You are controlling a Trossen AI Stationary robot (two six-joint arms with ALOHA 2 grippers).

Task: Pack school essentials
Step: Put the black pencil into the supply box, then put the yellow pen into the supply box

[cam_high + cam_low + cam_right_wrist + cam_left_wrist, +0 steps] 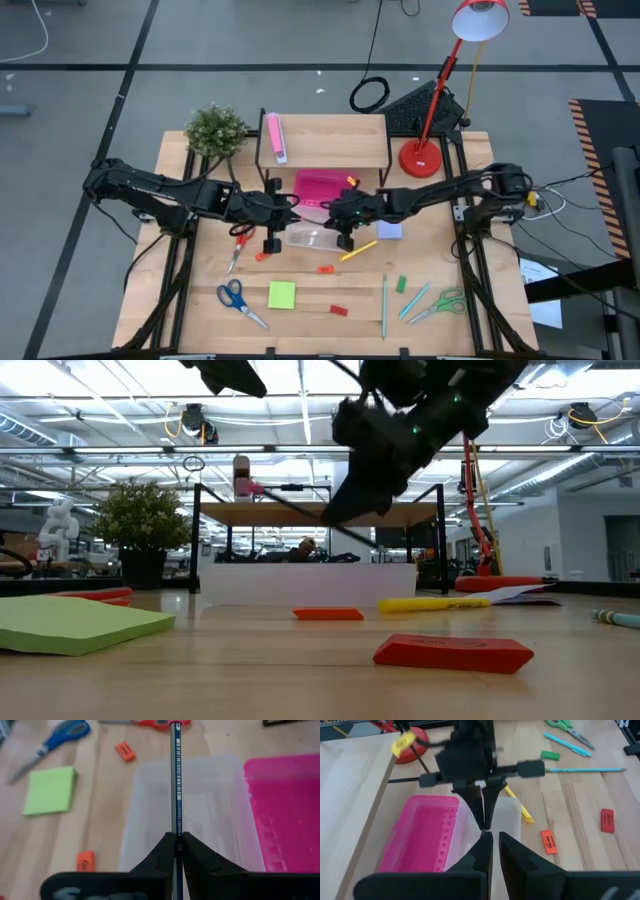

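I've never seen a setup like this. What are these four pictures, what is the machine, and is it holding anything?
It is a robot with two dark arms at a wooden table. One camera looks down from above, one sits at table height, and one rides on each wrist. The right gripper is shut on a thin dark pencil above a clear plastic box beside a pink tray. The left gripper is nearly closed over the same box, holding nothing visible. Scattered around lie blue scissors, green scissors, a lime-green note pad, small red erasers and pens.
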